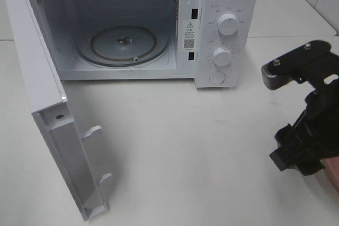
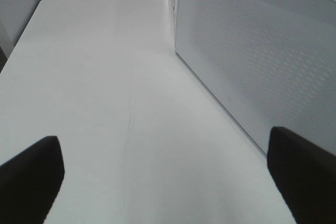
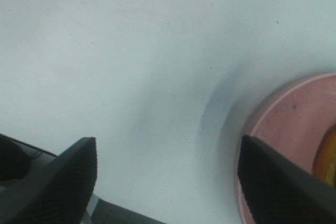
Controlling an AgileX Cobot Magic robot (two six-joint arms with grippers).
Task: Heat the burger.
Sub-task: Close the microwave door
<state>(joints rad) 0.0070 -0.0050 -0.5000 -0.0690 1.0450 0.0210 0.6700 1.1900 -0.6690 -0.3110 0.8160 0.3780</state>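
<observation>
Only a golden-yellow sliver of the burger (image 3: 327,156) shows, at the very edge of the right wrist view, sitting on a round pink plate (image 3: 286,127). My right gripper (image 3: 168,179) hangs open over the white table just beside that plate, with nothing between its ribbed fingers (image 3: 68,174). In the high view the right arm (image 1: 307,130) covers the plate, whose rim (image 1: 331,177) peeks out at the right edge. My left gripper (image 2: 165,174) is open and empty beside the microwave's perforated side wall (image 2: 252,61); it is outside the high view.
The white microwave (image 1: 225,30) stands at the back with its door (image 1: 47,104) swung wide open to the left. Its glass turntable (image 1: 124,45) is bare. Two knobs and a button sit on its right panel. White table (image 1: 185,146) lies in front.
</observation>
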